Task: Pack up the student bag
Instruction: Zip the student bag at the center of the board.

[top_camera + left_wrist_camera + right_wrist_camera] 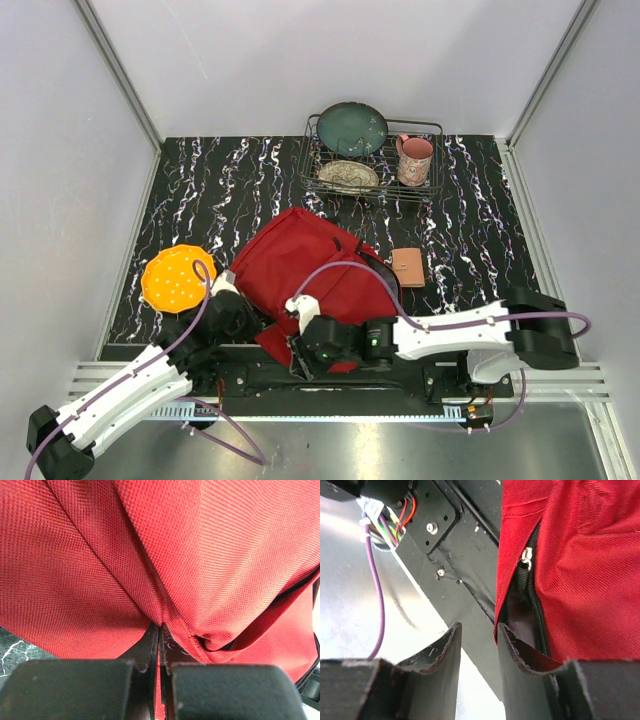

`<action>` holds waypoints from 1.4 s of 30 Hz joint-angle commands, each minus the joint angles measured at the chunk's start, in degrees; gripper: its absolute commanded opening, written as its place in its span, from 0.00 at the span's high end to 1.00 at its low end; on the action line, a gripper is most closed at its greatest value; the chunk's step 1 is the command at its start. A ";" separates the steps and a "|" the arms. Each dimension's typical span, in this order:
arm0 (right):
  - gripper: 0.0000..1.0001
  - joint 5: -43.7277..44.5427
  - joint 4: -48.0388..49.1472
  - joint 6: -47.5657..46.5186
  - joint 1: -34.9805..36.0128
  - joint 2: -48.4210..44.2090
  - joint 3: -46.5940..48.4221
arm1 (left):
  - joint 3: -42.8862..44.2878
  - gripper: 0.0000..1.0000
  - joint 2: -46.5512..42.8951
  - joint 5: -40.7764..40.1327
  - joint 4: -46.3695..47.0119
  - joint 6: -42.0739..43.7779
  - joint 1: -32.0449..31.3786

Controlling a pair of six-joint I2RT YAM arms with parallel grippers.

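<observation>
The student bag [300,262], a red fabric backpack, lies in the middle of the table with its near end over the arm bases. My left gripper [229,290] is at the bag's left edge; in the left wrist view it [160,628] is shut on a fold of the red fabric [200,555]. My right gripper [299,338] is at the bag's near edge. In the right wrist view it [477,630] is open, with nothing between the jaws. Its right finger [520,665] sits at the mouth of the bag's partly open black zipper [526,587].
An orange plate with white dots lies left of the bag by my left arm. A small brown wallet [407,267] lies to the bag's right. A wire dish rack [437,130] at the back holds two plates and a pink mug [414,160]. The black base plate [450,535] is beside my right gripper.
</observation>
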 commanded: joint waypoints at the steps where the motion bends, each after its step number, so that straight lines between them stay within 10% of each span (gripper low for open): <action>1: 0.60 11.90 -2.24 3.71 0.95 -9.07 -2.14 | -0.53 1.00 -2.24 -0.96 0.16 2.14 -0.15; 13: 0.72 12.92 -1.72 4.51 -0.81 -7.53 -2.94 | -1.24 1.00 -6.99 0.27 0.07 3.38 -0.15; 42: 0.58 7.46 5.49 2.66 -1.08 6.01 2.60 | -1.33 1.00 -8.93 0.80 0.77 3.73 -0.15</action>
